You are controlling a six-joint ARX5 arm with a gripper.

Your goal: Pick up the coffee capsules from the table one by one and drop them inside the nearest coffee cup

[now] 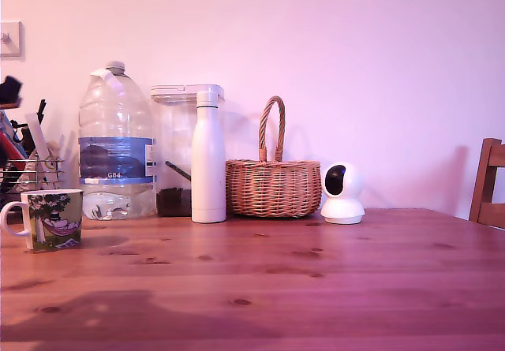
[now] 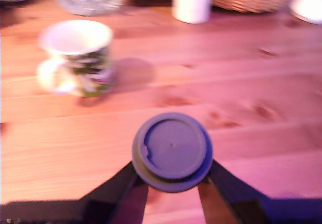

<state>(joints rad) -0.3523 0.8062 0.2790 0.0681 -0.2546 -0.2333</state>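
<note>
1. in the wrist view the gripper (image 2: 172,179) is sitting at the bottom centre of the frame, its two dark fingers (image 2: 121,186) clamping the coffee capsule (image 2: 172,151) from both sides.
2. the capsule is showing its flat round rimmed top to the camera, navy-purple, in the lower middle of the frame, raised above the table (image 2: 261,73) (how far above, i cannot tell).
3. the coffee cup (image 2: 78,58) is standing upright in the upper left of the wrist frame, blurred, with its white inside facing up and its handle toward the frame's left edge; it is well apart from the capsule.
4. in the exterior view the same cup (image 1: 49,219) is sitting at the far left of the frame, on the table (image 1: 316,288), its white handle pointing to the left edge and its green print facing the camera.
5. neither the arm nor the capsule is appearing in the exterior view.
6. along the back of the table, left to right in the exterior view, are standing a large clear water bottle (image 1: 116,142), a tall white bottle (image 1: 208,158), a wicker basket (image 1: 273,181) and a small white camera (image 1: 342,194).
</note>
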